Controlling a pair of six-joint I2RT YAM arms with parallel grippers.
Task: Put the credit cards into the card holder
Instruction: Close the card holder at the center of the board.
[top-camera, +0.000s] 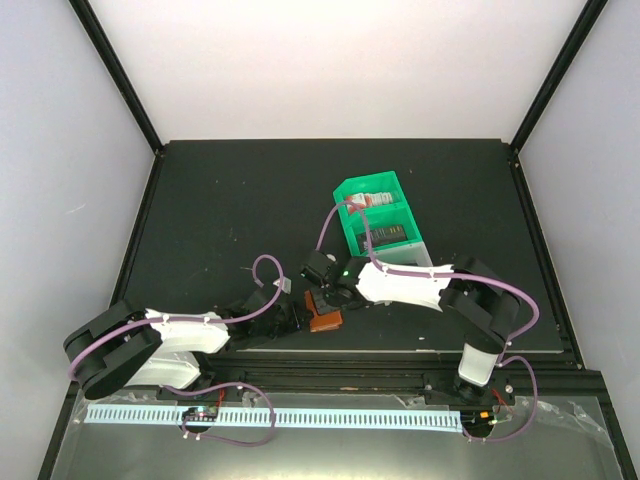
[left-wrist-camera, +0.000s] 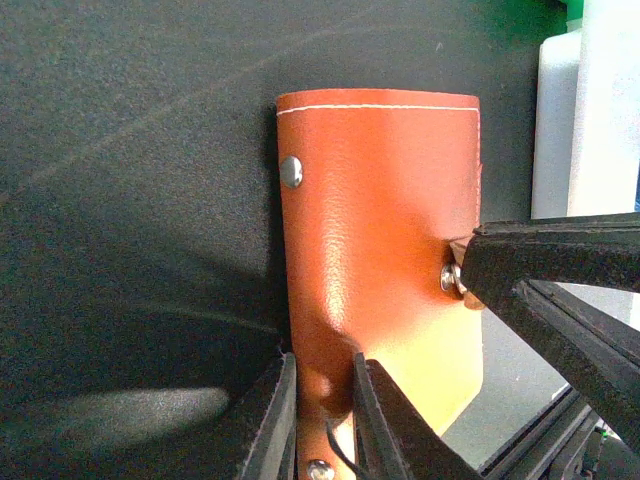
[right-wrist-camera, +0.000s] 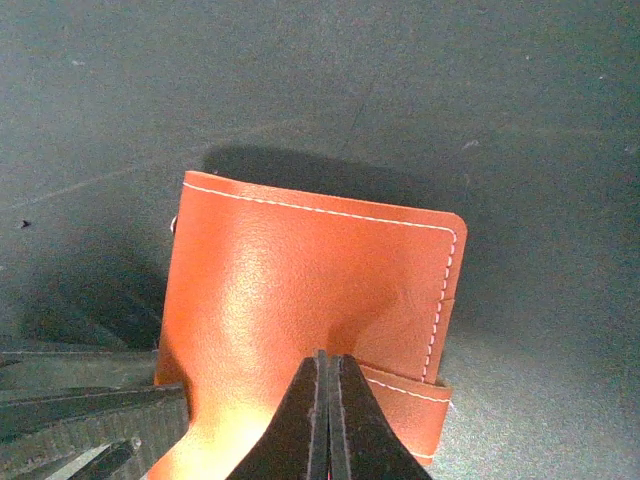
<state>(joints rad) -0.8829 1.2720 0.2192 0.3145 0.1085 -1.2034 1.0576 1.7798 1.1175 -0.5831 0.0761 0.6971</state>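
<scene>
The card holder (left-wrist-camera: 380, 220), brown leather with metal snaps, lies folded on the black table just in front of the arms (top-camera: 322, 318). My left gripper (left-wrist-camera: 323, 385) is shut on its near edge and pinches a fold of the leather. My right gripper (right-wrist-camera: 328, 358) is shut, and its tip presses on the cover (right-wrist-camera: 300, 280) next to the snap tab (right-wrist-camera: 425, 405). In the left wrist view those fingers (left-wrist-camera: 540, 270) reach the holder at a snap stud. The credit cards are in a green tray: a red-and-white one (top-camera: 372, 199) and dark ones (top-camera: 388, 234).
The green-and-white divided tray (top-camera: 352, 228) stands behind the right gripper, mid-table. Its white side (left-wrist-camera: 575, 110) shows close to the holder in the left wrist view. The two arms meet near the table's front edge, where a metal rail (top-camera: 330, 355) runs.
</scene>
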